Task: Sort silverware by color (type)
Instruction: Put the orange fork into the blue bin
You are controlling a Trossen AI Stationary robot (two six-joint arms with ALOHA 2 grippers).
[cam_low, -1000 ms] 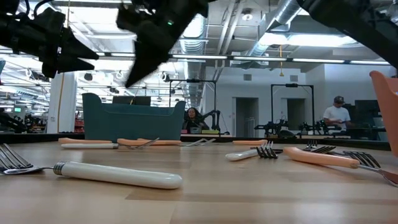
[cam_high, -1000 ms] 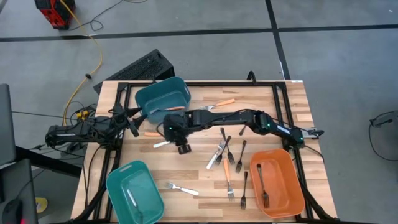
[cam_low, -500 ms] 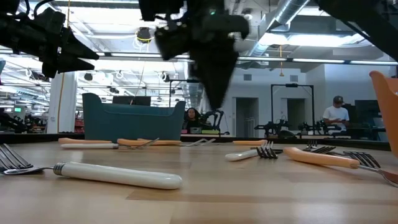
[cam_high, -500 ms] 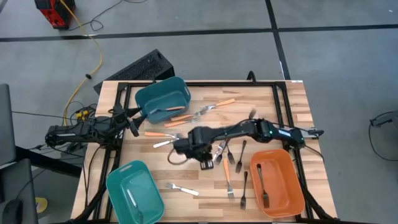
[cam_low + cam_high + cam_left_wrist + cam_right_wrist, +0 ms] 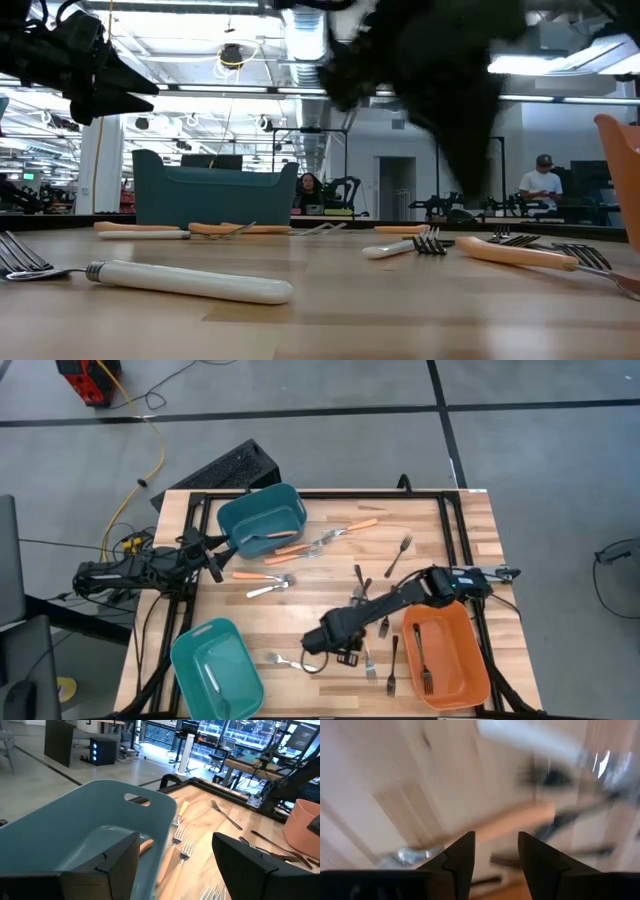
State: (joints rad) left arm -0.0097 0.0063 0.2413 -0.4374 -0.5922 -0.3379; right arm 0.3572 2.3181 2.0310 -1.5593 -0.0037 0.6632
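Forks lie flat and scattered on the wooden table. There are orange-handled ones [image 5: 349, 527], black ones [image 5: 400, 548] and white ones [image 5: 265, 589]. My right gripper [image 5: 318, 652] is low over the table's near middle, open, beside a white fork [image 5: 292, 662]. Its wrist view is blurred; my right gripper [image 5: 495, 842] shows a white handle [image 5: 530, 740] and an orange handle [image 5: 515, 822] ahead of it. My left gripper [image 5: 214, 557] waits open at the table's left edge, beside the far teal bin [image 5: 262, 520]. In the left wrist view, my left gripper [image 5: 175, 860] faces that teal bin [image 5: 100, 820].
The far teal bin holds an orange-handled fork [image 5: 275, 535]. A near teal bin [image 5: 215, 665] holds a white fork, and an orange bin [image 5: 447, 653] at near right holds a black fork [image 5: 422, 660]. A black frame edges the table. In the low view a white fork [image 5: 190, 280] lies closest.
My right gripper has swept from beside the far teal bin toward the table's near edge and a little right, coming down close over the forks at the near middle. The forks it covered by the far bin now show. The left arm has kept still.
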